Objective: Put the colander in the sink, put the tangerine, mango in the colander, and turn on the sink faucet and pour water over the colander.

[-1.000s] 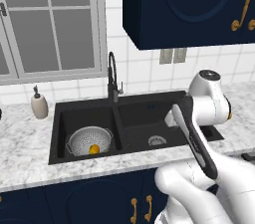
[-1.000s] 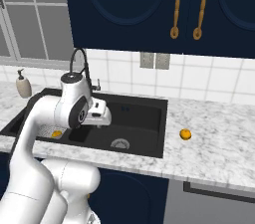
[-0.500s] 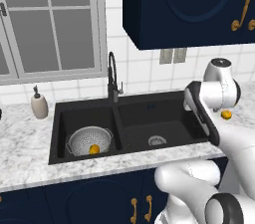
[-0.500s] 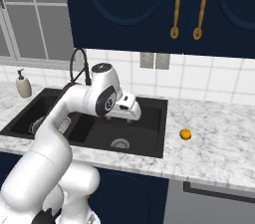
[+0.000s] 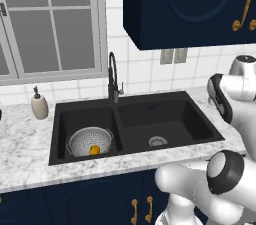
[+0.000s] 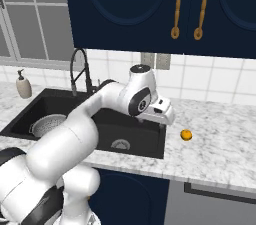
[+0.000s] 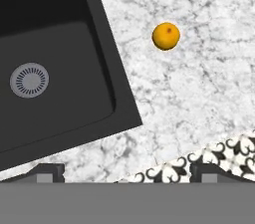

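A: Any readable writing or labels? Cannot make out any. Where the fruit?

B: Tangerine (image 7: pixel 166 36) alone on bare marble tabletop (image 6: pixel 220 144), well right of the sink (image 5: pixel 165 114) edge, open room all around. Mango (image 5: pixel 94 149) inside the colander (image 5: pixel 82 138), left basin.

A: Jaws?

B: Gripper (image 7: pixel 127 170) released, spread wide, grasping nothing, hanging above the sink's right rim. Black faucet (image 5: pixel 113 76) behind the divider; white tile wall, navy cabinets.

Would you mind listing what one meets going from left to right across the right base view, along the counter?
Soap dispenser → colander in the sink's left basin → sink faucet → steel drain of the right basin → gripper → tangerine on the marble counter.
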Tool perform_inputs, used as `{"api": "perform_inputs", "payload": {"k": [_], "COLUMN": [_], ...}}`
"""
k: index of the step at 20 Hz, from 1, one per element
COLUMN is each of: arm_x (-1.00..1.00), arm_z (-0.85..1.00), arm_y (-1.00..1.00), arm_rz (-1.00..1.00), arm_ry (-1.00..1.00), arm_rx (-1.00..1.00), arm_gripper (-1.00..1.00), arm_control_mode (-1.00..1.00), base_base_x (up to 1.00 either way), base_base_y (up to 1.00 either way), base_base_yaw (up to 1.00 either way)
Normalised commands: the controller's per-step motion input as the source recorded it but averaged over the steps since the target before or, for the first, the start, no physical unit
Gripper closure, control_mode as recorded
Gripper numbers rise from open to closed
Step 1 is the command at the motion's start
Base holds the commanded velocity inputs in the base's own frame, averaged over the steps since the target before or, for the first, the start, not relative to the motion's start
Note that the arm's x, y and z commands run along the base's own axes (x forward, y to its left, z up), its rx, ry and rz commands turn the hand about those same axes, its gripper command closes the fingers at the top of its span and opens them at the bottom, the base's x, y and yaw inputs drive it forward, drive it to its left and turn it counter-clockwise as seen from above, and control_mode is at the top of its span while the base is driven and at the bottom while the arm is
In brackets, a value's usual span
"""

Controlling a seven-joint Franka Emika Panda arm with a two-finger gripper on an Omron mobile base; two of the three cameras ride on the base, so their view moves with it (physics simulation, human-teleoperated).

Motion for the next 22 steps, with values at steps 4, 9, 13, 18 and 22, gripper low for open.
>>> {"api": "perform_inputs", "payload": {"k": [4,9,13,18,22], "arm_x": [0.14,0.18,0.31,0.32,0.27], "arm_z": [-0.25,-0.29,-0.24,-0.07,-0.09], "arm_y": [-0.81,-0.69,-0.47,-0.09,-0.02], "arm_rz": [0.09,0.17,0.12,0.02,0.00], "arm_ry": [-0.02,-0.01,0.00,0.00,0.00], "arm_rx": [0.04,0.03,0.02,0.00,0.00], "arm_gripper": [-1.00,-1.00,-1.00,-1.00,-1.00], "arm_control_mode": [-1.00,-1.00,-1.00,-1.00,-1.00], "base_base_x": [0.00,0.00,0.00,0.00,0.00], "base_base_y": [0.00,0.00,0.00,0.00,0.00], "base_base_yaw": [0.00,0.00,0.00,0.00,0.00]}}
